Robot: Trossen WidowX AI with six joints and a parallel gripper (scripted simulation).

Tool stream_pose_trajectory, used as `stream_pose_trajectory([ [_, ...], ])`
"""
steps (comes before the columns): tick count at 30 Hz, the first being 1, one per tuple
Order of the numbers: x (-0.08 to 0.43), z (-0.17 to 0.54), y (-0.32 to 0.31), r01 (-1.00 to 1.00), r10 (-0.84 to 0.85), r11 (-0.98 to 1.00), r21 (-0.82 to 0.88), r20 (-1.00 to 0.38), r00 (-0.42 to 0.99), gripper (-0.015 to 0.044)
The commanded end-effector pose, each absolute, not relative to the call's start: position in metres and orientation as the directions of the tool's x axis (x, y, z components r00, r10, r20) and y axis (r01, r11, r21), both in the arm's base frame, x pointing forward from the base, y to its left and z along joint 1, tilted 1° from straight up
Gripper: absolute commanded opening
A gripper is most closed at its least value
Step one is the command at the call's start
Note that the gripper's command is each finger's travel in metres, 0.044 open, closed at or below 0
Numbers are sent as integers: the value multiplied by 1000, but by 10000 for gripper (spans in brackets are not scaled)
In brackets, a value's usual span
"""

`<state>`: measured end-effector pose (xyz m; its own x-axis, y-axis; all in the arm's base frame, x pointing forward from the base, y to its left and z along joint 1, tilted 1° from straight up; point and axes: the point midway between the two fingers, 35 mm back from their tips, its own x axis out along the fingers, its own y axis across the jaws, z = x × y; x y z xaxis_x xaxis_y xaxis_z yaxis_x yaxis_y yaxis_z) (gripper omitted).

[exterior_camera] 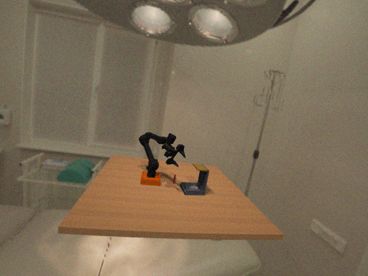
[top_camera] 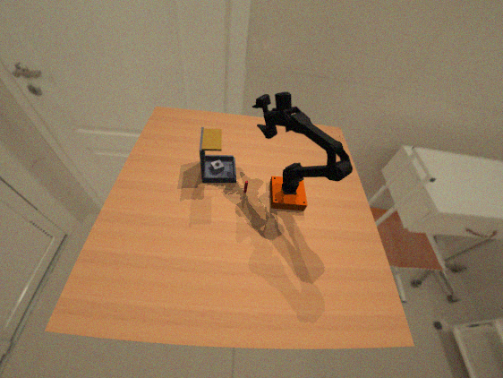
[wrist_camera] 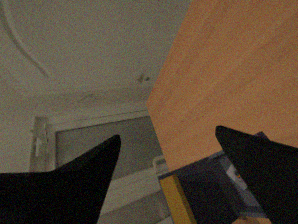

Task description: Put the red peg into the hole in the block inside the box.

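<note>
The red peg (top_camera: 245, 186) (exterior_camera: 174, 179) stands upright on the table between the arm's base and the box; it does not show in the wrist view. The dark blue box (top_camera: 219, 181) (exterior_camera: 195, 193) (wrist_camera: 202, 182) has a tall back wall with a yellow roof (top_camera: 212, 139) (exterior_camera: 200, 167) (wrist_camera: 177, 200) sticking out from it. The pale block (top_camera: 217, 166) (exterior_camera: 194, 188) (wrist_camera: 233, 175) with its hole sits on the box floor. My gripper (top_camera: 256, 115) (exterior_camera: 181, 161) (wrist_camera: 166, 134) is open and empty, high above the table, tilted toward the box side and well above the peg.
The orange arm base (top_camera: 288, 197) (exterior_camera: 150, 180) stands on the wooden table (top_camera: 224, 278) (exterior_camera: 164, 212) (wrist_camera: 220, 65), on the other side of the peg from the box. The box has low side walls. The arm casts shadows over the table around the peg.
</note>
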<state>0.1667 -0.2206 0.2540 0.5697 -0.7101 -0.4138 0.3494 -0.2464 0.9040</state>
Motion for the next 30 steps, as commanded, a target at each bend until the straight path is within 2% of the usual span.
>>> stream_pose_trajectory([
  [1,180,236,-203,303,-635,-330,894,-448,630,440],
  [15,216,180,-131,228,-323,-658,717,-543,775,440],
  [30,223,125,-47,293,46,-905,309,-613,789,440],
])
